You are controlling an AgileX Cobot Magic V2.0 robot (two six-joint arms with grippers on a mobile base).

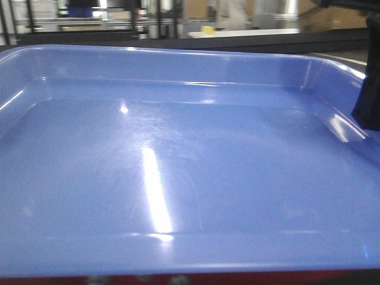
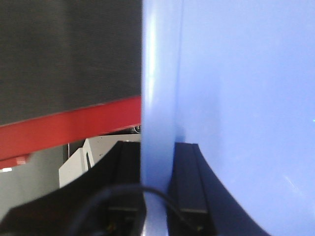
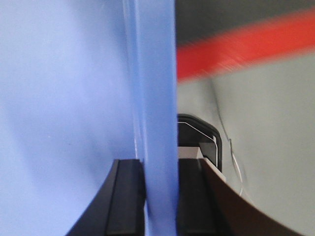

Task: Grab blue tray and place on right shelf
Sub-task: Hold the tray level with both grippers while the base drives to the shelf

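The blue tray [image 1: 190,166], glossy and empty, fills nearly the whole front view and is seen from just above its near rim. In the left wrist view my left gripper [image 2: 157,147] is shut on the tray's rim [image 2: 157,98], one black finger on each side of the wall. My right gripper [image 3: 158,162] is shut on the opposite rim [image 3: 152,73] the same way. Its dark body [image 1: 371,77] shows at the tray's right edge in the front view. The right shelf is out of view.
A red-framed table with a dark top [image 2: 69,49] lies left of the tray, its red rail [image 2: 74,123] just beyond my left fingers. A blurred red rail [image 3: 246,44] and grey floor [image 3: 275,147] lie past the right rim. Racks and benches [image 1: 89,18] stand far behind.
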